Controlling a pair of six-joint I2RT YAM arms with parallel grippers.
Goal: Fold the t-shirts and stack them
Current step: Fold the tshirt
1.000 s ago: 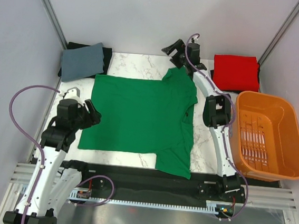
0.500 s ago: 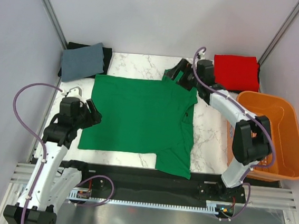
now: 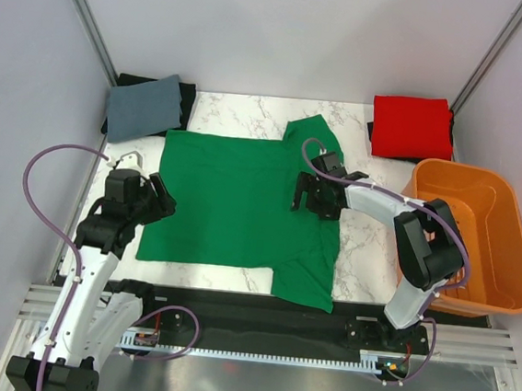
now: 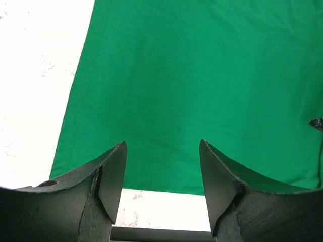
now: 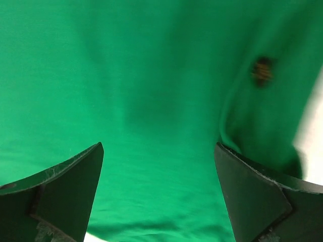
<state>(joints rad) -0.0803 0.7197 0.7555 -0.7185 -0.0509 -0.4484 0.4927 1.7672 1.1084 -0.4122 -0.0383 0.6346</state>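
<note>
The green t-shirt [image 3: 233,197] lies spread flat on the marble table, its collar end to the right. It fills the left wrist view [image 4: 202,75] and the right wrist view [image 5: 151,101]. The red t-shirt [image 3: 412,127] lies folded at the back right. My left gripper [image 3: 161,198] is open and empty at the shirt's left edge, near the front left corner. My right gripper [image 3: 309,194] is open and empty, low over the shirt's right part near the collar.
An orange slatted basket [image 3: 504,265] stands at the right edge. A folded grey cloth [image 3: 144,106] lies on a black one at the back left. Bare marble [image 3: 364,233] shows to the right of the green shirt.
My right arm has swung from the back of the table, by the upper sleeve, forward and down over the shirt's right part. The upper sleeve now lies free. The left arm has barely moved.
</note>
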